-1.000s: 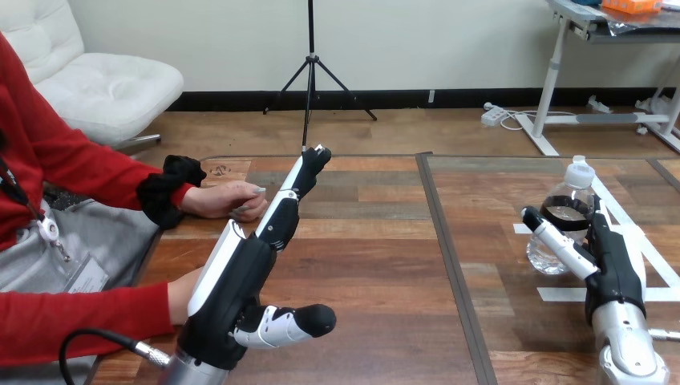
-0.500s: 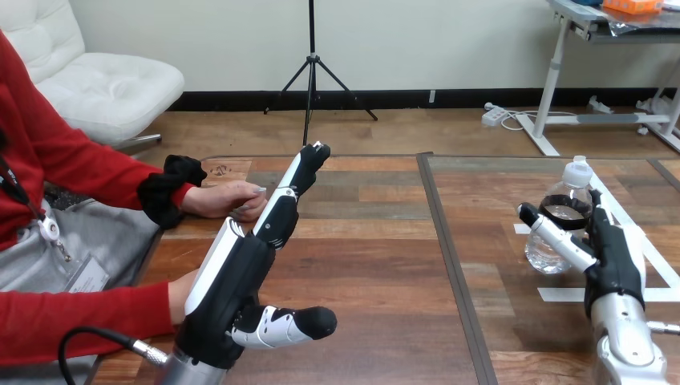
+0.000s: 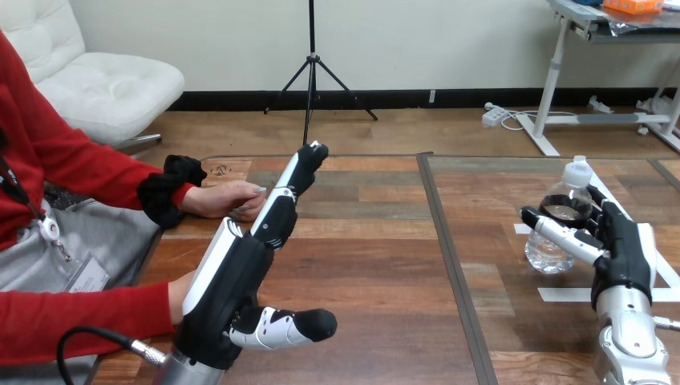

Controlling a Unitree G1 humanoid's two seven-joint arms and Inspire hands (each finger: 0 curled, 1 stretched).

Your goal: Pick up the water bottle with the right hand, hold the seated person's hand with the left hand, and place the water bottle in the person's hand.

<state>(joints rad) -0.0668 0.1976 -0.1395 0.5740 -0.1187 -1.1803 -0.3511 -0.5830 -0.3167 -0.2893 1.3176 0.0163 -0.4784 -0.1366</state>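
Across the lower two thirds of the frame lay the wooden table (image 3: 377, 265), with a dark seam running down its middle. At the left edge sat a person, both red-sleeved arms reaching in over the tabletop. From the bottom left rose the robot's left hand (image 3: 232, 281), turned on edge with its fingers (image 3: 281, 208) straight and pointing toward the upper centre. Its thumb stuck out to the right at the lower centre, and it grasped nothing. The person's upper hand (image 3: 224, 199) rested on the table at left of centre, just beside those straight fingers. The person's lower hand (image 3: 178, 298) showed partly behind the robot's palm near the lower left.

At the lower right stood the robot's right hand (image 3: 621, 249), spread wide about the water bottle (image 3: 561, 210). Its thumb (image 3: 561, 234) reached across the front of the bottle's lower body, with the other fingers to the bottle's right. Whether they actually pressed on the plastic could not be made out. The bottle stood upright on the table at the right of the frame, white cap on top. White tape strips (image 3: 561, 294) marked the wood around its base.
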